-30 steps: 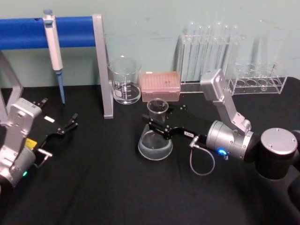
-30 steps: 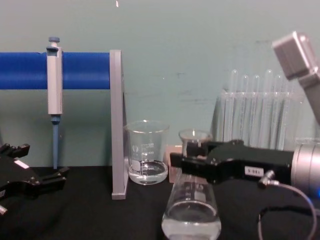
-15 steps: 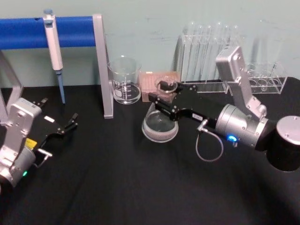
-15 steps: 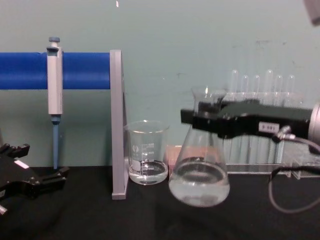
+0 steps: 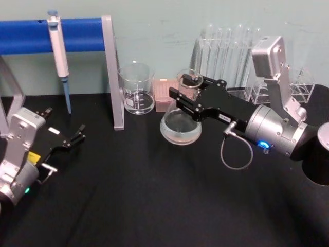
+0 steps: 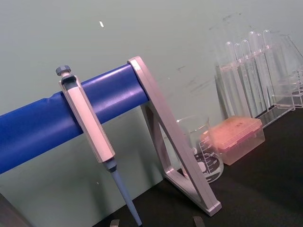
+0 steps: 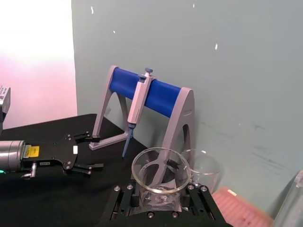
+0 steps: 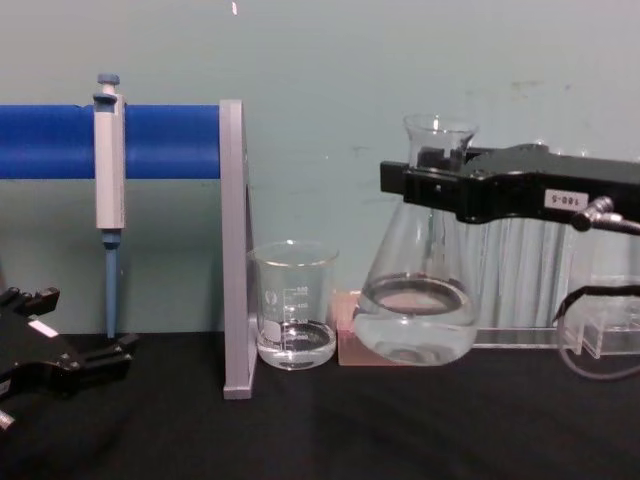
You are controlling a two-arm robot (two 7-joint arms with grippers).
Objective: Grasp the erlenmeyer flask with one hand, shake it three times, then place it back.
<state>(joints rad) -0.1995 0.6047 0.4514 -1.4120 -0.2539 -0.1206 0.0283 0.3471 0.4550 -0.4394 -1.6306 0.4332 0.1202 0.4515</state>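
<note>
Glass flask (image 5: pixel 180 126), neck clamped in your right gripper (image 5: pixel 187 96), hangs above the table (image 5: pixel 154 206); left gripper (image 5: pixel 76 137) lies open, left edge.

Soft, even light, faint shadows on the black cloth (image 5: pixel 154 206); one wall (image 7: pixel 33 56) glares white in the right wrist view.

R arm reaches in from the right, silver wrist and grey box angled up. Its black tool (image 5: pixel 185 98) is held level and lifted, fingers clamped round the erlenmeyer flask (image 5: pixel 181 128) neck. L arm parked far left, tool (image 5: pixel 79 133) low, fingers apart.
</note>
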